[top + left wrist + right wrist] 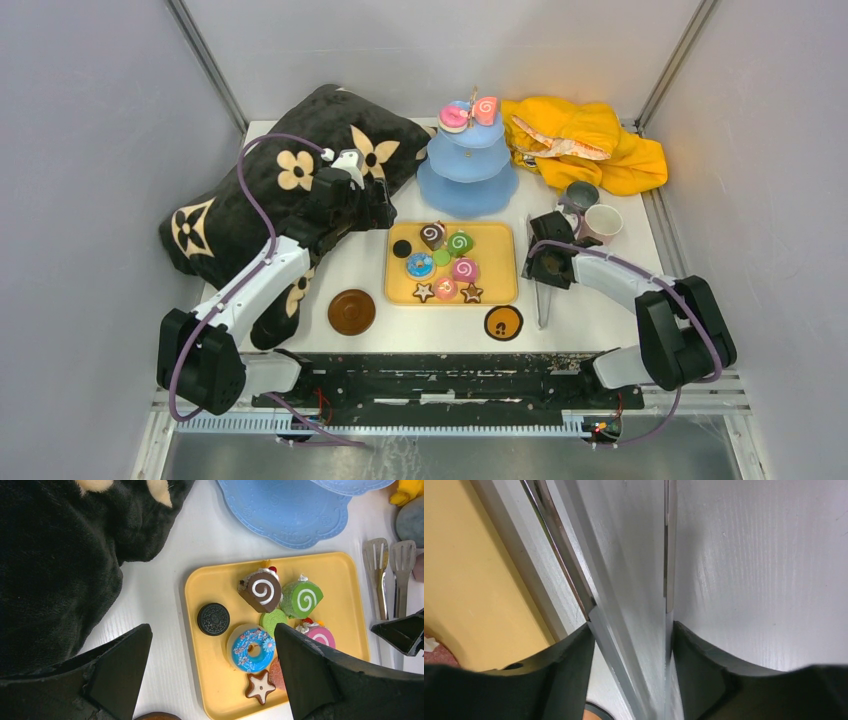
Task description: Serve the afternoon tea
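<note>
Sweets [447,262] lie on the tray [500,238] at mid desk [365,270], near of the stand [467,175]. We are picking up the tongs [542,300]: the right tool [633,627] is half closed, touching both blades. The left tool [212,629] hovers wide open, empty. Next, we think, squeeze firmly and lift.

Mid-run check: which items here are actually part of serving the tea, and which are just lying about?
For the job: toy sweets, light-blue stand, pink cup, grey mug, round coasters.
Lying about: black flowered cushion, yellow cloth. The yellow tray and metal tongs only help.
</note>
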You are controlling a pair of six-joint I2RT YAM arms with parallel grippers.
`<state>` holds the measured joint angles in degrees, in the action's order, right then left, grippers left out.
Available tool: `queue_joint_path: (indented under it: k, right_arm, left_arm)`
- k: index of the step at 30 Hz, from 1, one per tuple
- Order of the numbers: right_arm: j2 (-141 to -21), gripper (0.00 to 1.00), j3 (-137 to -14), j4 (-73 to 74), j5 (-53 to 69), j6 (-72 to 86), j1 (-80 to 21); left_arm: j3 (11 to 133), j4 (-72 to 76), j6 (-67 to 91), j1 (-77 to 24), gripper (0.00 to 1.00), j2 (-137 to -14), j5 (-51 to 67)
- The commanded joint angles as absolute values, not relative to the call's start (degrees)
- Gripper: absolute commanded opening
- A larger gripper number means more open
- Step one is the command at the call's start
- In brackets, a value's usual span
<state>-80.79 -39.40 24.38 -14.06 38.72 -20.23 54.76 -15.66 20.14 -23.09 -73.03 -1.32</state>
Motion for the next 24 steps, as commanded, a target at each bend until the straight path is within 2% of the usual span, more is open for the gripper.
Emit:
queue_joint_path:
  k: [1, 6, 10, 15, 19, 21, 24]
  right_arm:
    - [-79.51, 0.57, -38.95, 24.30, -14.00, 40.07, -20.72]
    - [-79.91, 0.23, -40.28, 24.91, -12.95, 36.73, -20.80]
    - [-77.28, 0.10, -44.80, 28.78, -8.85, 30.84, -20.82]
    - [-73.16, 0.09, -53.81, 40.86, -2.70, 23.79, -20.76]
    - [-73.83, 0.09, -61.77, 52.65, 10.22, 16.77, -20.89]
    - [-74.91, 0.12, -64.58, 58.41, 14.70, 13.57, -21.84]
    - [-75.03, 0.18, -66.91, 64.71, 14.56, 11.57, -24.66]
  left_arm:
    - [54.85, -12.24, 22.32, -22.87, 0.99, -72.73, -1.00]
    - [54.73, -12.38, 22.24, -22.79, 0.99, -71.80, -1.30]
    - [54.54, -12.87, 21.90, -22.84, 0.99, -71.14, -1.71]
    - [54.45, -13.10, 22.05, -22.83, 0.99, -70.19, -2.09]
    - [54.16, -12.98, 22.06, -22.86, 0.99, -69.82, -2.36]
    - [54.11, -12.90, 22.06, -22.79, 0.99, -69.87, -2.38]
    - [54.21, -12.83, 22.15, -22.80, 0.99, -70.03, -2.29]
